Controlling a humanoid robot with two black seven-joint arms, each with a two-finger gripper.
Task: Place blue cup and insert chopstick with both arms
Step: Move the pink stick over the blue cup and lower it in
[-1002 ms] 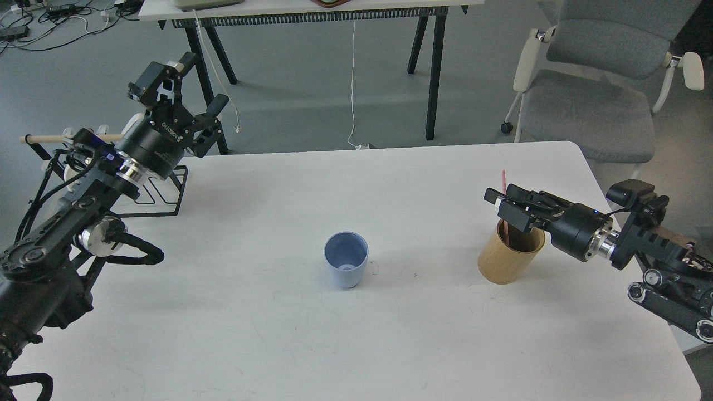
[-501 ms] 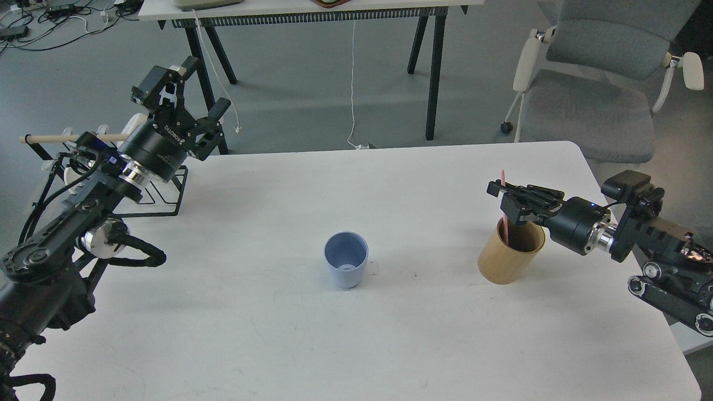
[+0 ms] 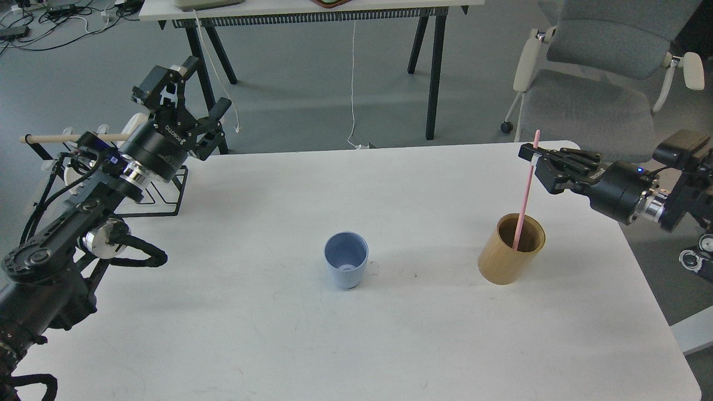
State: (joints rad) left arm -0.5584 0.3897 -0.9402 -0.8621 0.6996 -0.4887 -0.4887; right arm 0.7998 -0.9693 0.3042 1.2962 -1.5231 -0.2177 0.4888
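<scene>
The pink chopstick (image 3: 523, 190) is pinched near its top by the right tool (image 3: 533, 157), its lower end inside the tan holder (image 3: 511, 248). The left tool (image 3: 189, 94) is spread wide, empty, raised over the counter (image 3: 356, 334) edge. The blue cup (image 3: 346, 259) is stood upright mid-counter.

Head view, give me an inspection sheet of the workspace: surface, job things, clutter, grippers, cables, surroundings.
Surface: white rounded table, faint marks.
Job's things: small pale blue plastic cup upright, empty, mid-table; thin pink chopstick, lower end inside the tan wooden cylinder holder.
Clutter: black wire rack with pale wooden rod, far left.
Grippers: left gripper open, empty, raised above the rack; right gripper shut on the chopstick's top.
Cables: white cord hanging from the back table; cables on the floor.
Surroundings: grey office chair, second table.
</scene>
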